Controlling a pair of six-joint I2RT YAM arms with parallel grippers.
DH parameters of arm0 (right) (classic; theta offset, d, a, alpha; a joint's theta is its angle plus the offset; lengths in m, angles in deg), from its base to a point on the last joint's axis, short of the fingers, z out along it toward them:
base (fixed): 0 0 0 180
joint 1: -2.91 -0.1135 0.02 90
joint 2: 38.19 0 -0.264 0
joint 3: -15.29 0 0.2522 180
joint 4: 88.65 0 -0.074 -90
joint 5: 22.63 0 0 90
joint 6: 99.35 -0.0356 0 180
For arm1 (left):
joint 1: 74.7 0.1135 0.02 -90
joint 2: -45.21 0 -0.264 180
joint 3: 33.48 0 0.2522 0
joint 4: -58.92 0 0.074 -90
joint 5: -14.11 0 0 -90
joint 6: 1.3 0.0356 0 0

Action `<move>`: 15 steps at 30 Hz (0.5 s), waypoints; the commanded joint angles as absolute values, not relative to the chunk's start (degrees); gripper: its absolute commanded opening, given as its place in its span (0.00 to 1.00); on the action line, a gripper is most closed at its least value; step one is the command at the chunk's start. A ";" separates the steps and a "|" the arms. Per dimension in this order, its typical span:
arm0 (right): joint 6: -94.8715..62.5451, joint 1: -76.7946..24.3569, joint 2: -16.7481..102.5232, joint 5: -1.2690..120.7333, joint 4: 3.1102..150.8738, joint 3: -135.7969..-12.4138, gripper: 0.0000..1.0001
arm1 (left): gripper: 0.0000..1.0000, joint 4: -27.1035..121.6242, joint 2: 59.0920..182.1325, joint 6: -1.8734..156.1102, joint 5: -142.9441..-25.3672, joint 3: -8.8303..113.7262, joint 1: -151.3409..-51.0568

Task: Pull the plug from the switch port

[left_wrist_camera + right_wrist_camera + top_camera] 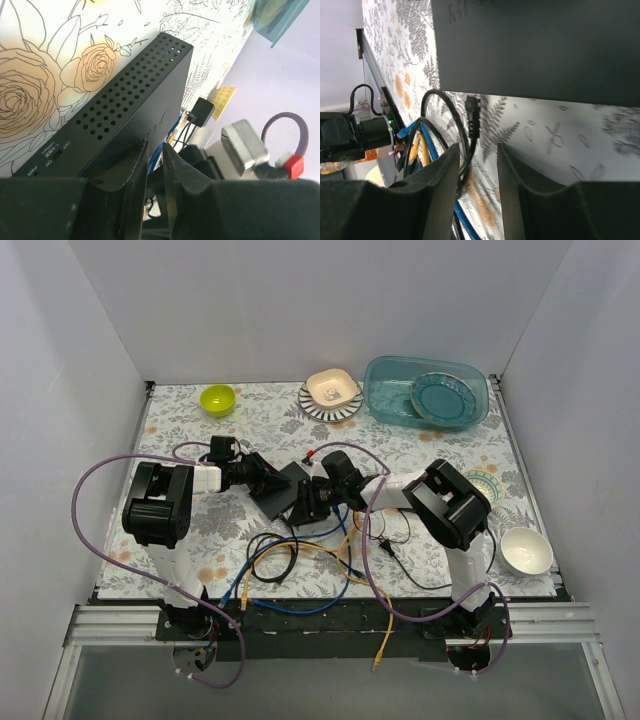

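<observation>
Left claw (155, 146) part open at switch (130, 95) edge, "ON"/"OFF" printed just left of it, right claw (477, 150) apart, black plug (472, 117) just beyond its gap

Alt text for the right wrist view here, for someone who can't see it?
A black plug on a black cable sits at the lower edge of the black switch, just beyond the right gripper, whose jaws stand apart. At lower left, blue and yellow cables bunch over the floral tablecloth.
</observation>
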State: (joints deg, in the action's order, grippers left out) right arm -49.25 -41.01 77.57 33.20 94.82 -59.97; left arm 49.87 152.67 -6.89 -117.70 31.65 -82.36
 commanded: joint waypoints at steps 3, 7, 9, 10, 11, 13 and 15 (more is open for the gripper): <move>-51.18 -42.09 82.47 31.43 95.43 -63.68 0.43 | 0.20 42.61 152.79 -3.68 -108.51 29.59 -81.12; -54.17 -42.09 84.24 31.43 96.48 -65.44 0.43 | 0.20 41.82 150.77 -3.76 -108.15 29.67 -80.50; -56.09 -41.92 84.94 32.04 97.45 -66.14 0.42 | 0.20 40.07 149.89 -3.24 -107.45 30.64 -80.33; -56.80 -41.83 85.20 32.22 97.62 -66.41 0.42 | 0.20 39.62 149.36 -2.71 -106.58 30.90 -79.98; -57.51 -41.65 85.38 32.48 97.89 -66.67 0.42 | 0.20 39.36 148.31 -2.53 -106.13 30.99 -79.80; -59.35 -41.39 85.99 32.74 98.33 -67.20 0.41 | 0.20 38.66 147.86 -2.36 -105.60 31.08 -79.27; -60.50 -40.95 86.17 33.09 99.73 -66.94 0.41 | 0.20 38.83 147.95 -2.44 -105.51 30.56 -79.18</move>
State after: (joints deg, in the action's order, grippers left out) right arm -57.64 -41.82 84.33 30.10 98.62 -66.13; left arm 44.23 149.12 -5.10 -112.73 31.65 -80.09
